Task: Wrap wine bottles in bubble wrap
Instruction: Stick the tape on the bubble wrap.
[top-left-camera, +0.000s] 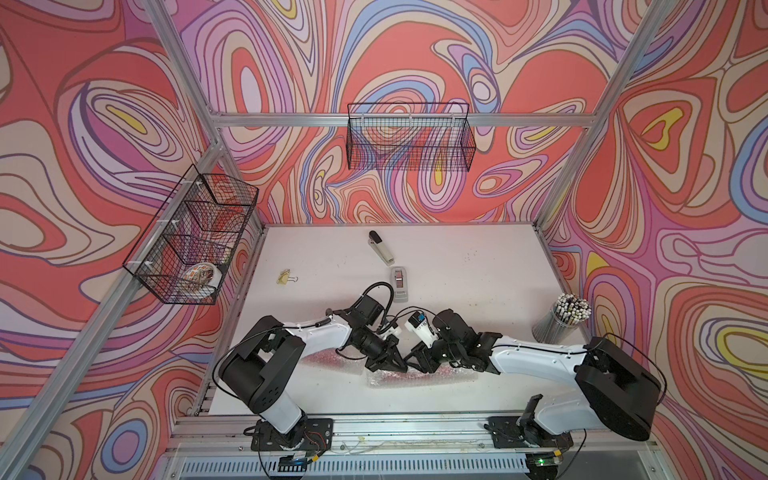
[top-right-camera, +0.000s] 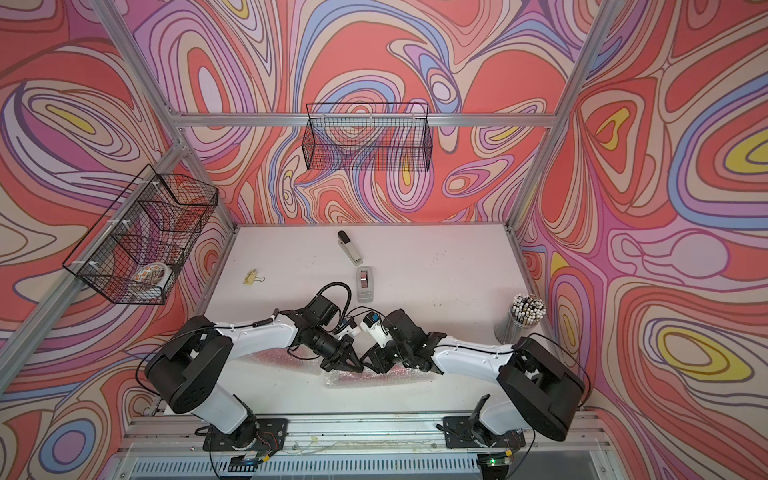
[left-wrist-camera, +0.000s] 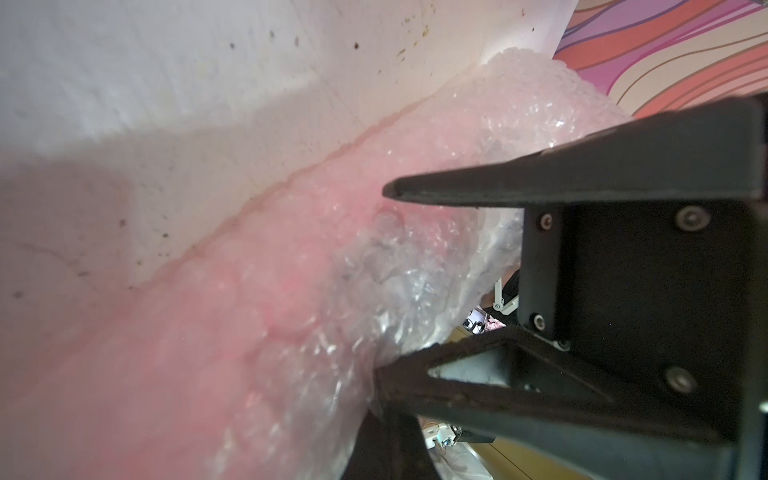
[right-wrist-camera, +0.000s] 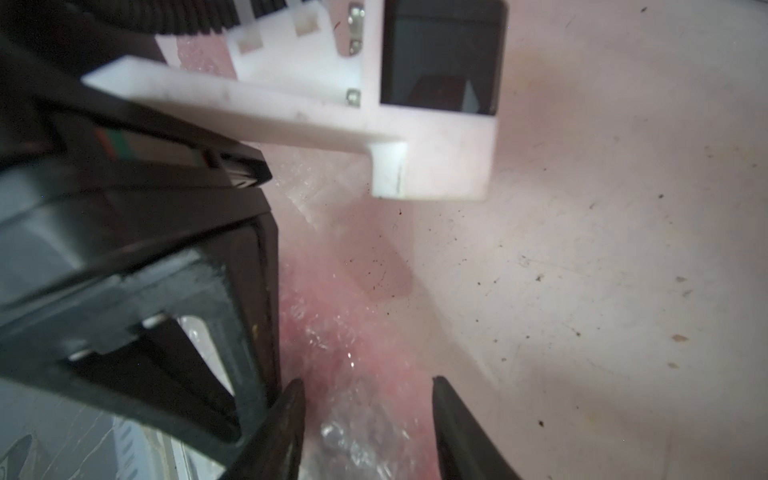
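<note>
L gripper (left-wrist-camera: 382, 282): my fingers (left-wrist-camera: 540, 183) are closed on a fold of the bubble wrap (left-wrist-camera: 415, 291), w/ clear film bunched between the 2 tips. R gripper (right-wrist-camera: 365, 384): tips stand apart w/ the pink-tinted film between them. I can't tell if they press on it or only flank it. Both grippers sit nose to nose, nearly touching, on my side of the tape dispenser (top-left-camera: 399, 284) and well apart from it. Both top views show 2 wrap bundles on the table (top-left-camera: 478, 257). The long roll (top-left-camera: 419, 376) lies crosswise, farthest from the dispenser. The 2nd bundle (top-left-camera: 328, 356) is nearer the dispenser, off to its left, partly under my L forearm. Wine bottles: no glass outline visible, only a pink-red tint inside the film. The stapler (top-left-camera: 380, 248) lies just beyond the dispenser.
</note>
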